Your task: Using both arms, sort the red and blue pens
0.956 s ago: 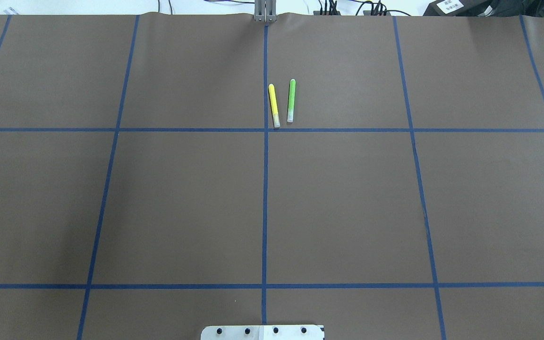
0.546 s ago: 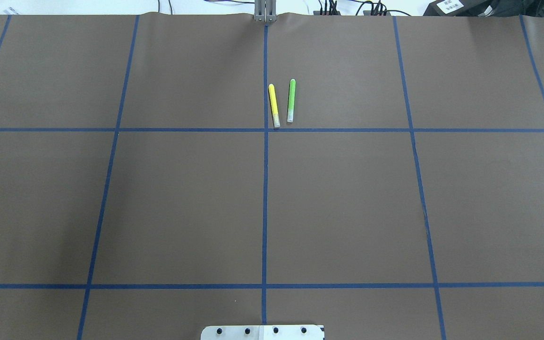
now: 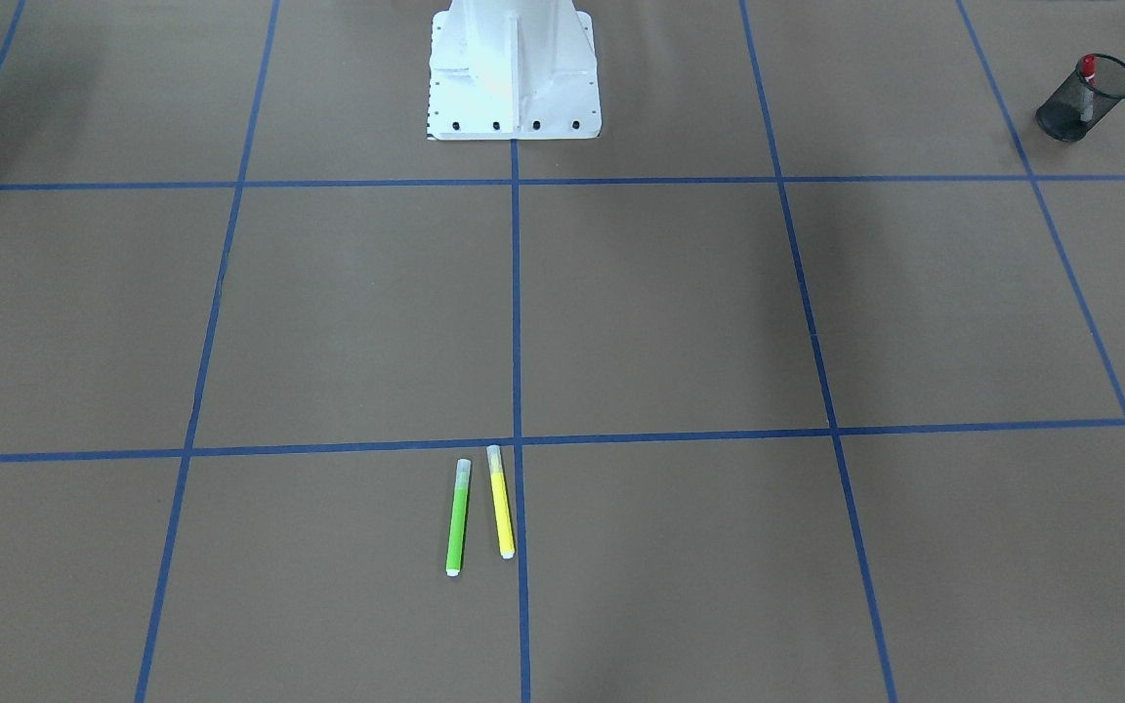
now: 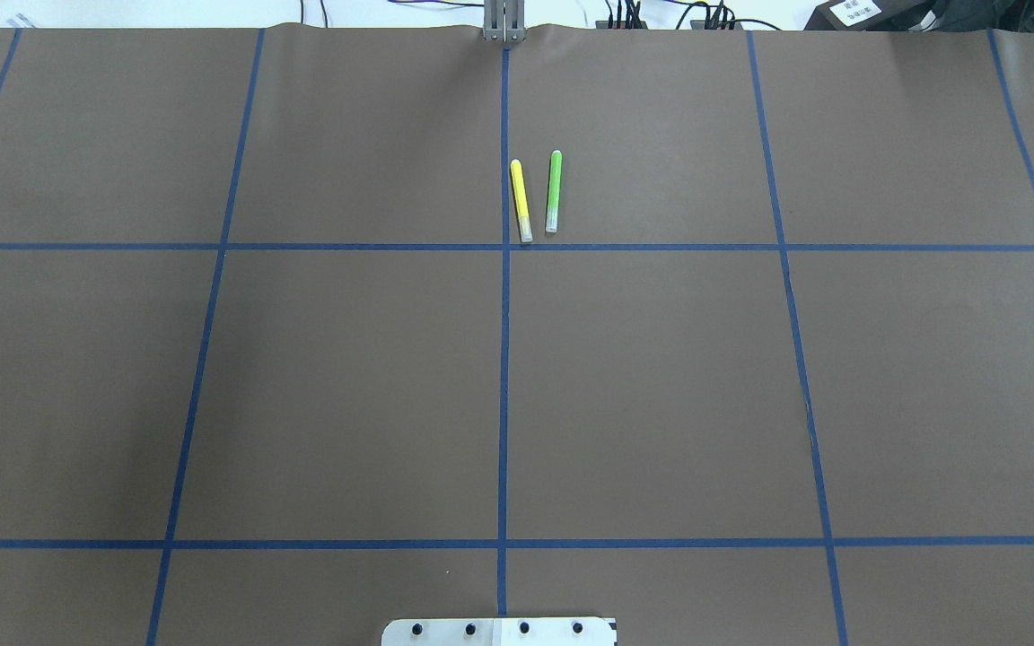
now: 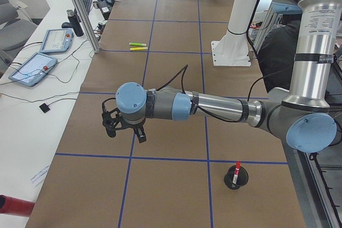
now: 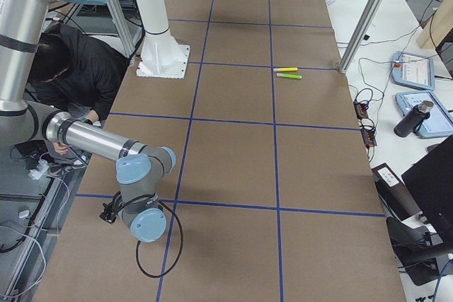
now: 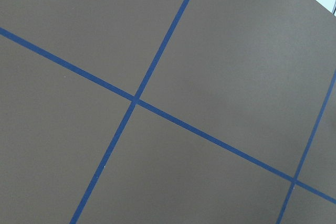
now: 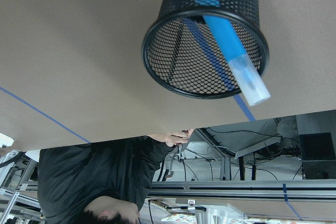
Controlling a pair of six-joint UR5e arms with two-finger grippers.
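Both pens look sorted. The red pen [image 3: 1088, 68] stands cap-up in a black mesh cup [image 3: 1070, 109] at the corner of the brown surface [image 4: 346, 386] on the robot's left. The blue pen [image 8: 223, 35] leans in a second mesh cup [image 8: 173, 59] on the robot's right, its pale cap poking out over the rim.

The left arm [image 5: 214, 106] reaches out high over the surface. Its left hand [image 5: 124, 126] hangs above a tape crossing, well apart from the red pen's cup. It shows only from the side, but its jaws are apart, and nothing appears to be held there. The right hand [image 6: 112, 211] is tucked under the wrist of the right arm [image 6: 99, 145] near the surface's edge, close to the blue pen's cup by its own camera. I cannot tell its state.

A green marker [image 4: 553, 191] and a yellow marker [image 4: 521, 199] lie side by side, not touching, near the centre tape line on the far side from the white pedestal [image 3: 514, 68]. They are no part of the job, I'd say, and should be left alone.

To my eye the placing step is over, so the next move is only to lift both arms clear without clipping either cup. A person in black [image 6: 71, 68] crouches behind the robot.
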